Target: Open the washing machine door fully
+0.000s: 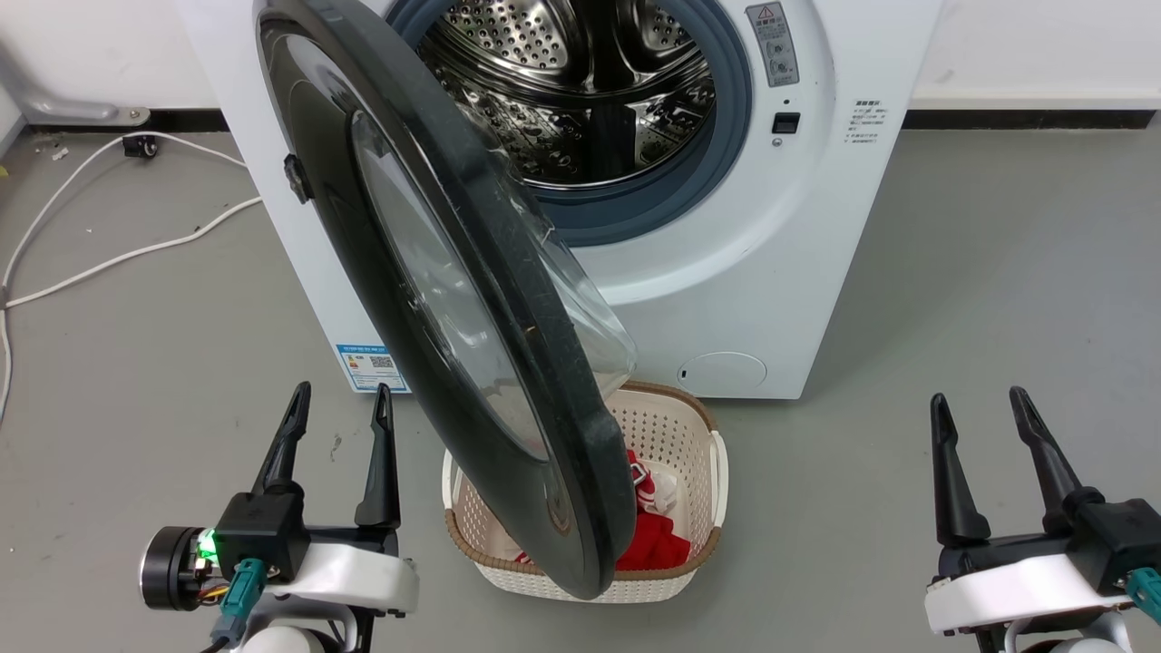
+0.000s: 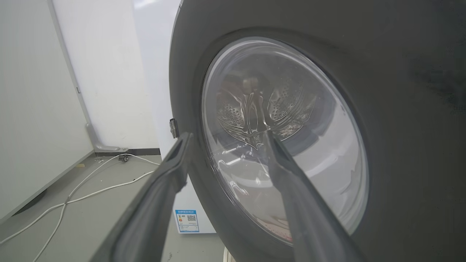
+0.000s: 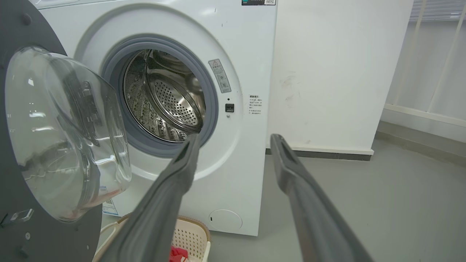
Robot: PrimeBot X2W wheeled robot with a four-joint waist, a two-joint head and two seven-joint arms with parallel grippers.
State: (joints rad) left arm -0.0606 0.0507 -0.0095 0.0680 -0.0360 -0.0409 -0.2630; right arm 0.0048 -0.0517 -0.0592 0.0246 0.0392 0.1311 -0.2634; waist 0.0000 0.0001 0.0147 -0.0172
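Washing machine door point(image 1: 435, 290) beside left gripper point(image 1: 342, 388)

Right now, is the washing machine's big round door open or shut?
Open. The washing machine door stands swung out from the white machine, and the steel drum shows bare behind it.

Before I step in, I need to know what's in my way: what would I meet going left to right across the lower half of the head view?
left gripper → washing machine door → small round white flap → right gripper
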